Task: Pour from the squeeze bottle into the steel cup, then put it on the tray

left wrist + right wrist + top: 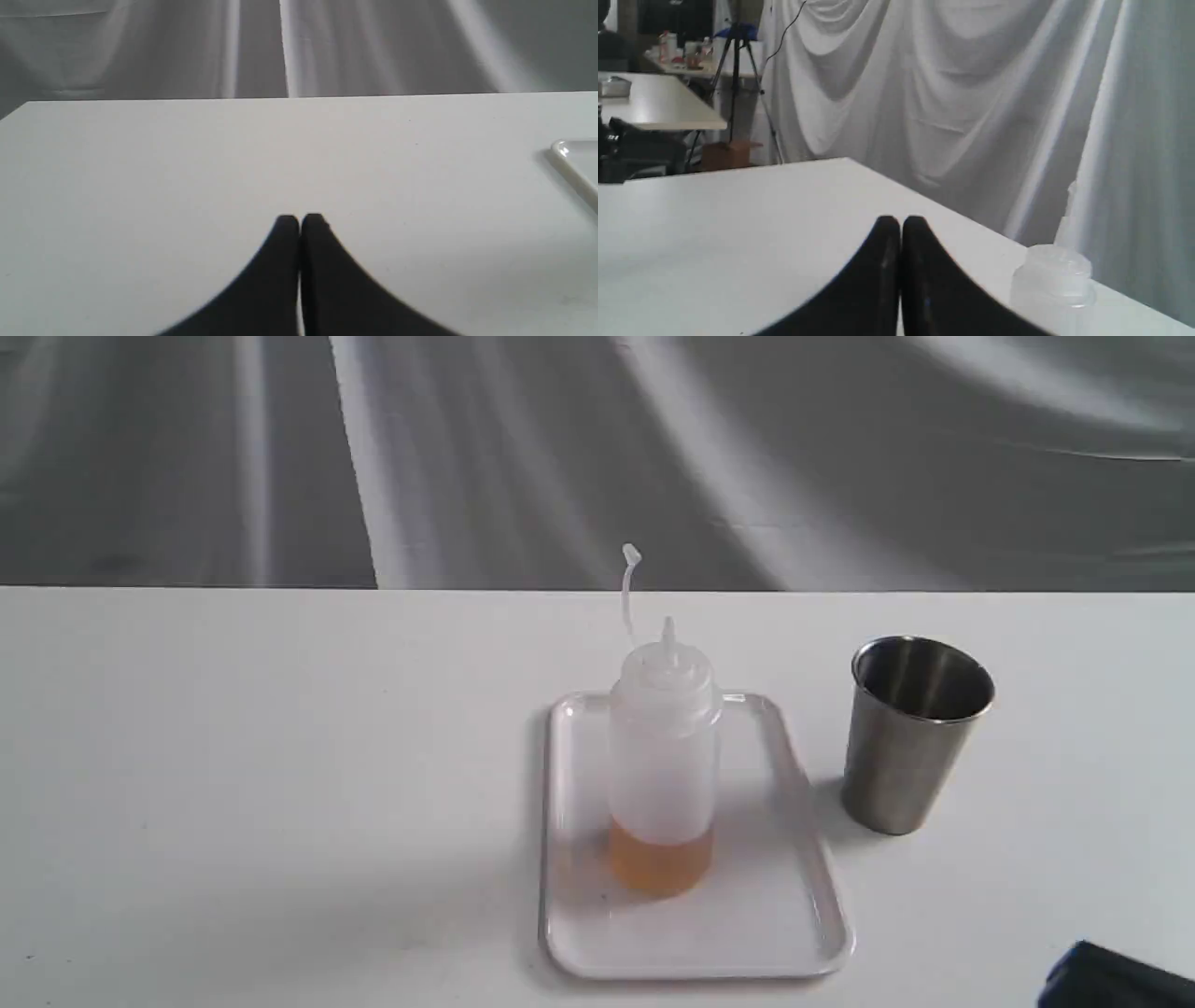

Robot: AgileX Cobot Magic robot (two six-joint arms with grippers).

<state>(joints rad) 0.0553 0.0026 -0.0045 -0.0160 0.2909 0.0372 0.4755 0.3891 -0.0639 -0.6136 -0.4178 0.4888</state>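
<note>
Exterior view: squeeze bottle (664, 756) stands upright on the tray (803, 859), steel cup (913, 733) just right, both well clear of either gripper. Left gripper (299, 223) and right gripper (900, 224) are pinched closed, empty. Looks done, or unstarted; otherwise open up, grab the bottle.

A plain white worktop (280, 756) carries two things directly. The tray (794, 905), flat, white and low-rimmed, lies near the middle toward the near edge. The steel cup (910, 747) stands upright just to the right of the tray, apart from its rim.
</note>
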